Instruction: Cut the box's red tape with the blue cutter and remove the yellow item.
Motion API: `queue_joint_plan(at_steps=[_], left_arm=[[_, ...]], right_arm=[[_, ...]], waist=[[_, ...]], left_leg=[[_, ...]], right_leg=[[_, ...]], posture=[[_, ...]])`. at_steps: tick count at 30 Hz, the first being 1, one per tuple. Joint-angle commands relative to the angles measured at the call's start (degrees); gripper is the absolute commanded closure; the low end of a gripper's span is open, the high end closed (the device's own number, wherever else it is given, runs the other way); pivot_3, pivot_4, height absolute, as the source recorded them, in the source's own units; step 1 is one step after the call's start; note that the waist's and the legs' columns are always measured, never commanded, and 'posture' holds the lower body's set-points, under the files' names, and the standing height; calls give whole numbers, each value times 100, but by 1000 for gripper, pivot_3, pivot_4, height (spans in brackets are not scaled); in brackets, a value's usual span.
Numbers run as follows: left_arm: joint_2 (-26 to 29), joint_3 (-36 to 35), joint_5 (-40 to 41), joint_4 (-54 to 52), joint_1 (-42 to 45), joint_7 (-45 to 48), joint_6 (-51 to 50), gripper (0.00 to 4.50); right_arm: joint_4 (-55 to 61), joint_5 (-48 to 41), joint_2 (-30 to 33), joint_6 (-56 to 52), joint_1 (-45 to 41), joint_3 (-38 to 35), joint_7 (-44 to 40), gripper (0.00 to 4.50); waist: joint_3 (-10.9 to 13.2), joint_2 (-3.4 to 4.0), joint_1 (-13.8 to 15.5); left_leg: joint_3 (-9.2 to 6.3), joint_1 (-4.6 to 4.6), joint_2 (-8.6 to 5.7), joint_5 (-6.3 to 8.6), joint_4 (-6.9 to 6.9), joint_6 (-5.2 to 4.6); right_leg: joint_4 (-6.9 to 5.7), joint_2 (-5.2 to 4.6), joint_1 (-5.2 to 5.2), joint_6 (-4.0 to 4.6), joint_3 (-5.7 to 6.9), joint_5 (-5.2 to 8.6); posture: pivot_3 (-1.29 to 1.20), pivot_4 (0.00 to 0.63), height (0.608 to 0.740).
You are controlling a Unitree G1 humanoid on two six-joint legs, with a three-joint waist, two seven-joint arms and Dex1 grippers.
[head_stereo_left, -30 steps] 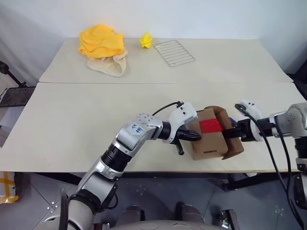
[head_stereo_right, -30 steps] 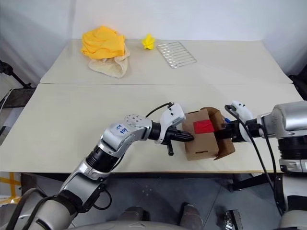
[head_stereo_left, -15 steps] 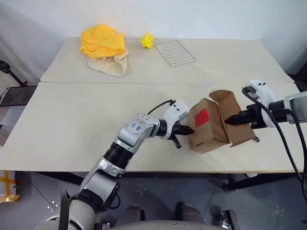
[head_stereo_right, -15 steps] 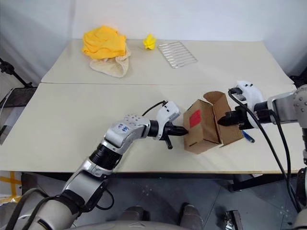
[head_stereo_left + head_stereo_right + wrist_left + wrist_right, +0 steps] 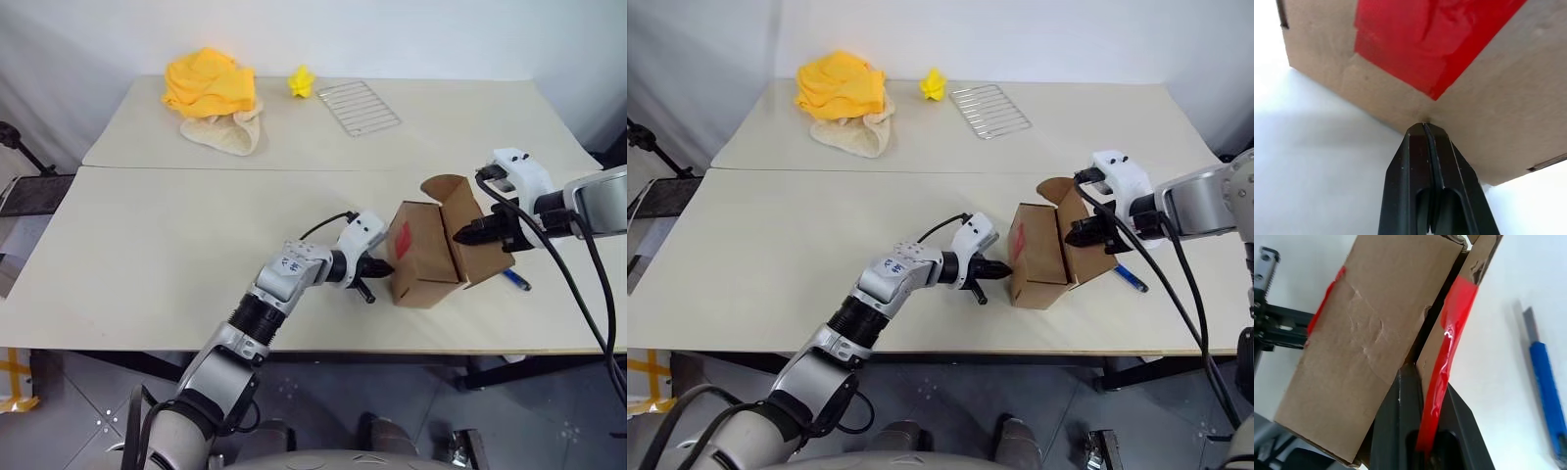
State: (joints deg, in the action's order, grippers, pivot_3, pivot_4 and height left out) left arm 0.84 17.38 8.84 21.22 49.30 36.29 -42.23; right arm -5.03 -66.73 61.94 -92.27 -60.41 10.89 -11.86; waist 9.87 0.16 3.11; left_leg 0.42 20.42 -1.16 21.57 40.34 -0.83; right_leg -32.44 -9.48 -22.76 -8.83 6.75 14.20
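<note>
we saw the box (image 5: 423, 257) standing tipped near the front edge of the desk (image 5: 147, 245), its flap (image 5: 470, 240) swung open on the right. our right hand (image 5: 458, 235) was pinching that flap, its fingers pressed onto the cardboard and a strip of the red tape (image 5: 1442, 357). our left hand (image 5: 384, 266) was pressed together with nothing in it, its tips touching the box's left face just below the red patch. the blue cutter (image 5: 516, 281) lay flat on the desk just right of the box. the yellow item was in plain view at the back of the desk. we judged the box light, thin-walled and easy to crush or tip, so it is best steadied by its edges and held by the stiff flap fold.
</note>
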Motion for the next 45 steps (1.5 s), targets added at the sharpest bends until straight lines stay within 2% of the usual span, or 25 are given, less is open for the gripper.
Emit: queue_joint_plan(at_steps=[1,5,8,15,18,20,22,27,37,45], left_arm=[[110,-199,9,-37,33,-17,85,4500],[384,-317,29,-147,-67,47,31,4500],[493,-394,63,-210,-97,74,3,4500],[530,-741,347,-719,-84,44,-420,4500],[539,-1240,872,-1211,-12,99,-967,4500],[489,-1779,1527,-1561,157,148,-1631,4500],[433,-1959,1902,-1812,215,173,-2016,4500],[293,-1682,1969,-1920,269,21,-2040,4500],[-145,-1151,1679,-871,1018,164,-1068,4500],[86,-256,1253,-678,561,545,-732,4500]], right_arm=[[-76,-87,-3,-23,60,243,211,4492],[-121,-50,37,-23,-65,373,263,4492],[-137,-28,74,-23,-192,477,244,4492],[-121,139,193,-23,-422,642,185,4492],[-55,178,257,-23,-467,675,147,4492],[26,153,315,-23,-437,671,140,4492],[124,112,368,-23,-392,682,133,4492],[251,157,417,-23,-368,729,145,4492],[516,-130,364,-23,-697,1126,494,4492],[490,-527,445,-23,-683,1020,889,4492]], waist=[[1,-1,-23],[2,1,-58],[2,2,-59],[3,2,-15],[4,2,-22],[5,2,-25],[6,3,-24],[6,3,-11],[6,3,-23],[6,3,-27]], left_leg=[[0,0,2,0,0,0],[11,9,4,0,-15,0],[21,79,1,-3,-2,-3],[27,88,1,-3,-3,-3],[28,88,1,-3,-2,-3],[27,88,2,-3,-3,-3],[25,89,3,-3,-3,-3],[26,87,1,-3,-3,-3],[31,87,1,-3,-3,-3],[33,86,1,-3,-4,-3]], right_leg=[[0,1,0,0,1,0],[-5,2,-26,0,-4,0],[-25,1,-103,0,-11,0],[-25,1,-111,0,-1,0],[-26,1,-111,0,-2,0],[-25,1,-111,0,-2,0],[-24,1,-111,0,-1,0],[-24,1,-109,0,-2,0],[-23,1,-111,0,-2,0],[-24,1,-111,0,-2,0]], posture=[[0,150,740],[0,150,740],[0,150,740],[0,150,740],[0,150,740],[0,150,740],[0,150,740],[0,150,740],[0,150,740],[0,150,740]])
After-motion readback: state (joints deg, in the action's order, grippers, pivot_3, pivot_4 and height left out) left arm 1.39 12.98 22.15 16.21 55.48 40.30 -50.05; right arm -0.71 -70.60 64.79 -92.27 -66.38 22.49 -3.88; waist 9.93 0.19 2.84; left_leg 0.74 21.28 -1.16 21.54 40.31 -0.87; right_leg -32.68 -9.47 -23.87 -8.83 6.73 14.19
